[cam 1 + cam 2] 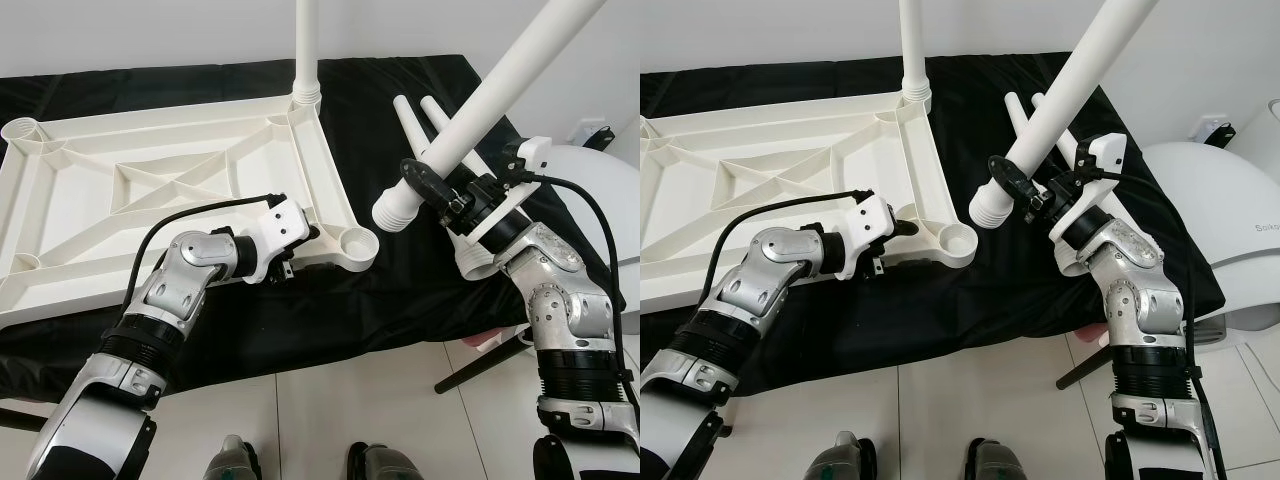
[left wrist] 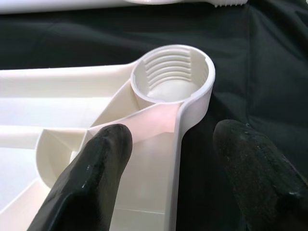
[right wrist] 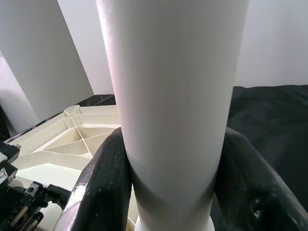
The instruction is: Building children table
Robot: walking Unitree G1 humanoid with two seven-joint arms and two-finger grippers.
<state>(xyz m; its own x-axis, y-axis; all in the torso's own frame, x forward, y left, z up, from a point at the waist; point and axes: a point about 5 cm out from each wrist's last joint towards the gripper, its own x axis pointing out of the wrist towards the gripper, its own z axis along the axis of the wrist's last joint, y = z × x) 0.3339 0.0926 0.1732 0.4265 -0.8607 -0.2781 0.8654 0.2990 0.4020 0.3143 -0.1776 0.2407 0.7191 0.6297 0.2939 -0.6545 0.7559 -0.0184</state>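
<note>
The white plastic table top (image 1: 160, 180) lies upside down on a black cloth. One white leg (image 1: 307, 50) stands upright in its far right corner. My left gripper (image 1: 290, 262) is open and straddles the rim beside the near right threaded socket (image 2: 173, 79), one finger inside the rim and one outside. My right gripper (image 1: 447, 195) is shut on a second white leg (image 1: 490, 90). That leg is tilted, its threaded end (image 1: 395, 212) hanging just right of the socket (image 1: 355, 245) and above it.
Two more white legs (image 1: 418, 115) lie on the black cloth (image 1: 400, 300) behind my right gripper. A white rounded appliance (image 1: 1230, 230) stands at the right. A dark rod (image 1: 480, 368) slants on the tiled floor near the cloth's front edge.
</note>
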